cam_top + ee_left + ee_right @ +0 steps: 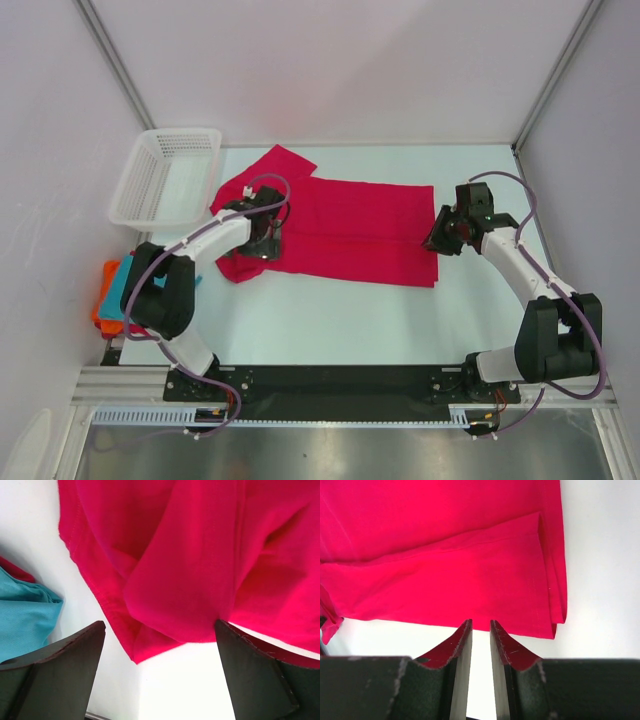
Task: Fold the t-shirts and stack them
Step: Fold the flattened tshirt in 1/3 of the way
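The crimson-pink t-shirt point(350, 230) lies flat across the table, folded into a long band, with a sleeve bunched at its left end point(170, 555). My left gripper point(265, 243) hovers over that left end; its jaws point(160, 625) stand wide open with nothing between them. At the shirt's right hem point(470, 580) my right gripper point(438, 240) hovers. Its jaws point(480, 622) are a narrow gap apart, bare table showing between them, tips just short of the hem. The teal t-shirt point(125, 280) point(22, 615) and the orange t-shirt point(103, 303) lie piled at the table's left edge.
A white mesh basket point(130, 195) stands at the back left corner, beside the shirt's upper sleeve. Walls close in the table on the left, back and right. The arm bases and a black rail point(330, 380) run along the near edge.
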